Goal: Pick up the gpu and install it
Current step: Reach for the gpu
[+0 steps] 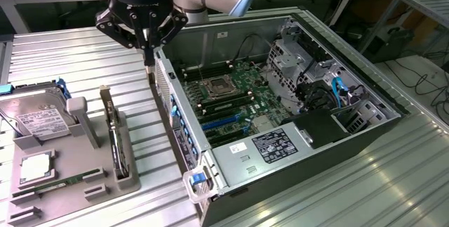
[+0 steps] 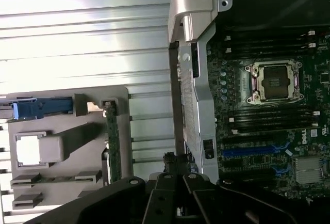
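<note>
Just over the edge of the open computer case, the black gripper (image 1: 149, 61) hangs empty, while the gpu stands apart in its holder.

Its jaws are pressed together with nothing between them, tips pointing down at the upper corner of the silvery, perforated rear wall of the black tower case (image 1: 180, 132), which lies on its side with the green motherboard (image 1: 232, 101) exposed. The gpu (image 1: 113, 135) (image 2: 112, 141), a slim dark circuit card with a silvery bracket strip, stands on edge in a slot of the grey plastic fixture block (image 1: 73, 198) on the ribbed metal table (image 1: 70, 59), toward the exterior view's left of the case and clear of the gripper. The same block holds a silver hard drive with a white label (image 1: 35, 119) and a narrow green memory stick (image 1: 60, 181).
</note>
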`<state>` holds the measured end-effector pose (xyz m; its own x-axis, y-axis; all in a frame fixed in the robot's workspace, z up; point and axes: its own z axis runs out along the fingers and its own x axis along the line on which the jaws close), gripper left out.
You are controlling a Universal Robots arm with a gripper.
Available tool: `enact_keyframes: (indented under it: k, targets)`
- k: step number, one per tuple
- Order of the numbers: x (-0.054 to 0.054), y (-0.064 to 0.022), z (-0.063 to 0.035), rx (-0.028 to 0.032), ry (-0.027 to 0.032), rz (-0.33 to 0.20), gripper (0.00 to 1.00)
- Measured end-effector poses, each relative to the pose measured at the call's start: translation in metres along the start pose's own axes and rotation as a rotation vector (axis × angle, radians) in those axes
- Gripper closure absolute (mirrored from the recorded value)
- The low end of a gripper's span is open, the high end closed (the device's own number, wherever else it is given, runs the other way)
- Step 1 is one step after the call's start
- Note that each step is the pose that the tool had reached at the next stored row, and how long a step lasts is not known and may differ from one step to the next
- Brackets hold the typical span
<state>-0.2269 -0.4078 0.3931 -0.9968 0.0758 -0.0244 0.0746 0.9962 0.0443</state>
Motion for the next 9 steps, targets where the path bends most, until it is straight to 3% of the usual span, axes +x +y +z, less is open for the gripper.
enact_keyframes:
  k: [9]
  targets:
    - [0.023,-0.0085,-0.0009,-0.0001,-0.0001,-0.001,0.89]
